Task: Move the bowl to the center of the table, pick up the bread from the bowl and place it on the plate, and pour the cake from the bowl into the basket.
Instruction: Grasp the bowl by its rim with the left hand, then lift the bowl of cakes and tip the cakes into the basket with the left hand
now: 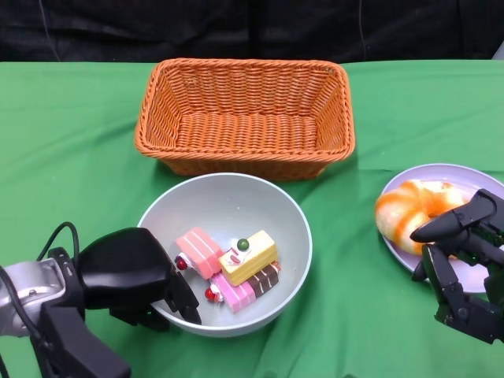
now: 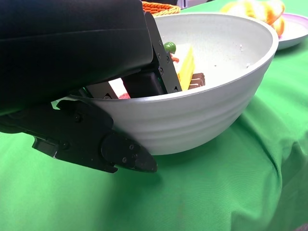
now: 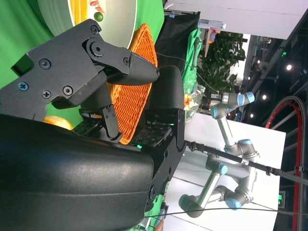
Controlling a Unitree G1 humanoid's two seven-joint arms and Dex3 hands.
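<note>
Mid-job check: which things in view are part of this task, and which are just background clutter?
Part of the job:
bowl, its rim gripped by the left hand
cake pieces in the bowl
bread, already on the plate
basket, holding nothing
right hand, holding nothing, beside the plate

Just lying about:
green tablecloth
grey robot arm and plant, off the table

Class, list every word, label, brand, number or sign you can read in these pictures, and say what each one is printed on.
None can be read: no text on the bowl, basket, plate, cakes, bread or either hand.
</note>
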